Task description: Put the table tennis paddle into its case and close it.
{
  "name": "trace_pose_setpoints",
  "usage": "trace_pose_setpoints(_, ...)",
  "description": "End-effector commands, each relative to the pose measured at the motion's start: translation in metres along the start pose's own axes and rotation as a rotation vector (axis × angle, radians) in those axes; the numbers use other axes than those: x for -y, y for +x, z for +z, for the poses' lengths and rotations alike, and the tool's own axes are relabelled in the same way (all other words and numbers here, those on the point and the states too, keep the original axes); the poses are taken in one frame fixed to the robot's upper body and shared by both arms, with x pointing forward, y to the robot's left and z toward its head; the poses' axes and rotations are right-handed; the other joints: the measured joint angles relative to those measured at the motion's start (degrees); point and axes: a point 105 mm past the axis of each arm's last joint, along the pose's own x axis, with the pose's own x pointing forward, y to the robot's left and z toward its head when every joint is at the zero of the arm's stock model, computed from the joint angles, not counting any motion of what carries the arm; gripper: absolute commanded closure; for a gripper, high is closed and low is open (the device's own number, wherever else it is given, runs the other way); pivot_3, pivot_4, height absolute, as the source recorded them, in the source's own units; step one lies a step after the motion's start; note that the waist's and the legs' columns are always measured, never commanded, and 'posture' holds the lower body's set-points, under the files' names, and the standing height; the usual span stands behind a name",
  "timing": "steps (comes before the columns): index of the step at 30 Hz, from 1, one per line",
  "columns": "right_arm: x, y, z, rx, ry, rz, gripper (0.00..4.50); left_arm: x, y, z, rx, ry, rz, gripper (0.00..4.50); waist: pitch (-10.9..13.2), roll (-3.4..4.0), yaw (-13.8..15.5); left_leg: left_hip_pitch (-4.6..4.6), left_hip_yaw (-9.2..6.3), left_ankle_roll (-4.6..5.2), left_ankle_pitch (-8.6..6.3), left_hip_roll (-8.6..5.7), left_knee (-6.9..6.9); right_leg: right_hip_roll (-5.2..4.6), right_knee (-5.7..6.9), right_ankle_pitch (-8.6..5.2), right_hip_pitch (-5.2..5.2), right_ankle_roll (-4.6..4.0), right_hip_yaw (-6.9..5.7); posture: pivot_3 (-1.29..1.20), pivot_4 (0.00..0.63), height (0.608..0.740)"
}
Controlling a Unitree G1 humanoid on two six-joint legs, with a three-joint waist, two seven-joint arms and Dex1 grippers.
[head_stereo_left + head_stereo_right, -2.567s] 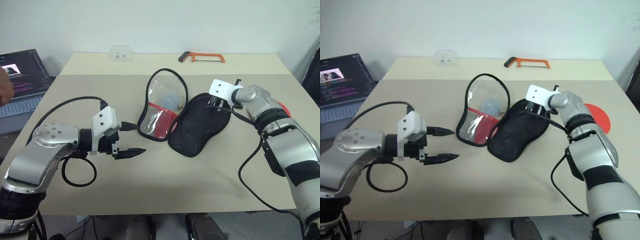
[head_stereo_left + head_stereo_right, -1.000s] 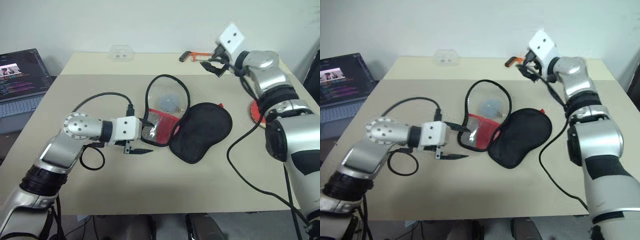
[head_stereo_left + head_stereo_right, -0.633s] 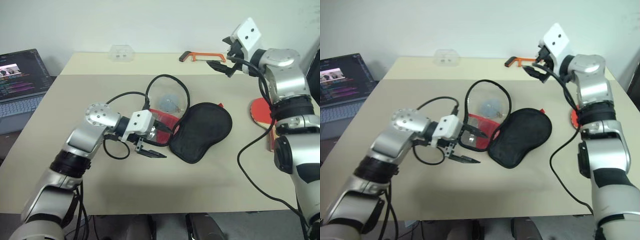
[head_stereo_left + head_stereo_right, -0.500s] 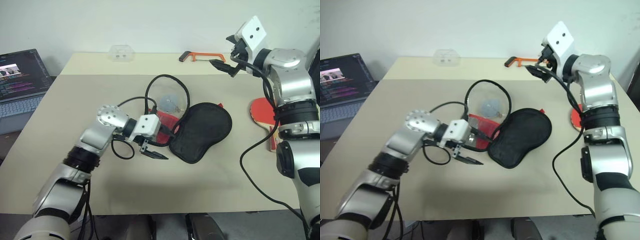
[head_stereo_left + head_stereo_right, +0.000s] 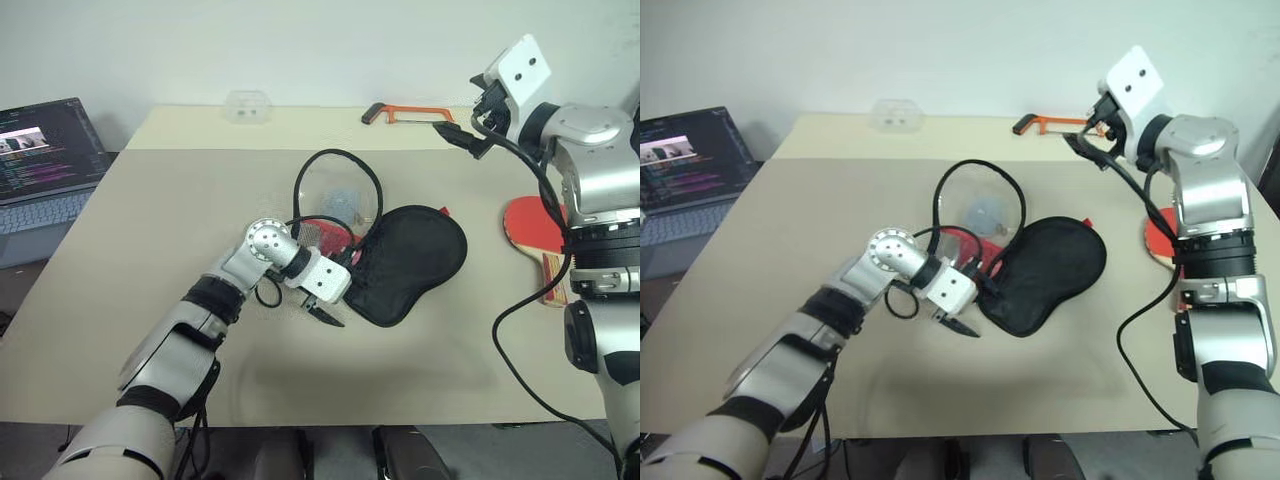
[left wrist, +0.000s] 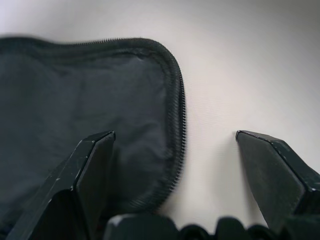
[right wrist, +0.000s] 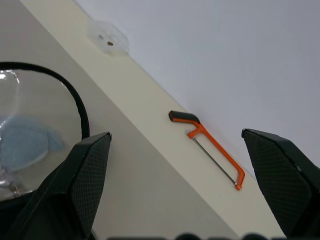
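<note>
Up close, left end effector [image 6: 175, 145] astride the case [image 6: 75, 115] edge, zip teeth plain

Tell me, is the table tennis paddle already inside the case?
No, the table tennis paddle lies on the table by the right arm, apart from the open case.

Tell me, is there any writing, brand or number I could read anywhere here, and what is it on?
No text here can be read.
Laptop screen: rows of small coloured lines, too small to read.
Case: no lettering can be made out on its black side, or on the red part by the clear panel.
Table tennis paddle, orange hacksaw: no readable mark.
</note>
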Motion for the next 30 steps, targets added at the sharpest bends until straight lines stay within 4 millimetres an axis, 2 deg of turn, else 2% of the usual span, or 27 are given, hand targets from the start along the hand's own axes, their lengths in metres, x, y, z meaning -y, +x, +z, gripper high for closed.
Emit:
trace_pose_setpoints(1,0.009,-0.008,0.015,0.053,-0.015,-0.041,0.04,-0.003,0.009,-0.006,-0.020,-0.031,0.011,0.27,0.0,0.05,0.2,0.01,-0.01,0.10,0.00,-0.03,0.02,-0.01,0.02,0.03,0.02,0.05,-0.01,0.00,0.150,0.740)
trace_pose_setpoints(9,0.008,-0.004,0.017,0.061,-0.013,-0.044,0.04,-0.013,0.013,-0.007,-0.003,-0.131,0.021,0.27,0.0,0.05,2.1,-0.07,-0.19,0.25,0.04,-0.57,0.05,-0.18,0.01,0.09,0.01,0.14,-0.08,0.00,0.150,0.740)
trace_pose_setpoints(13,0.007,-0.002,0.016,0.063,-0.010,-0.044,0.00,-0.022,0.016,-0.005,0.005,-0.141,0.051,1.23,0.0,0.05,2.6,-0.08,-0.23,0.29,0.06,-0.67,0.05,-0.26,0.01,0.09,0.01,0.14,-0.07,0.00,0.150,0.740)
trace_pose_setpoints(22,0.007,-0.001,0.018,0.069,-0.009,-0.049,0.00,-0.034,0.026,0.001,0.018,-0.127,0.088,4.41,0.0,0.05,2.8,-0.16,-0.33,0.33,0.07,-0.74,0.04,-0.31,0.00,0.10,-0.01,0.15,-0.14,0.00,0.150,0.740)
trace_pose_setpoints(27,0.008,-0.001,0.019,0.068,-0.013,-0.054,0.00,-0.039,0.032,-0.001,-0.001,-0.146,0.136,4.46,0.0,0.05,2.7,-0.19,-0.33,0.33,0.07,-0.74,0.00,-0.30,-0.05,0.09,-0.03,0.15,-0.14,0.00,0.150,0.740)
trace_pose_setpoints(30,0.009,-0.001,0.018,0.067,-0.017,-0.058,0.00,-0.054,0.038,-0.002,-0.024,-0.206,0.236,4.46,0.0,0.05,2.8,-0.20,-0.35,0.33,0.07,-0.76,0.00,-0.34,-0.06,0.09,-0.02,0.15,-0.15,0.00,0.150,0.740)
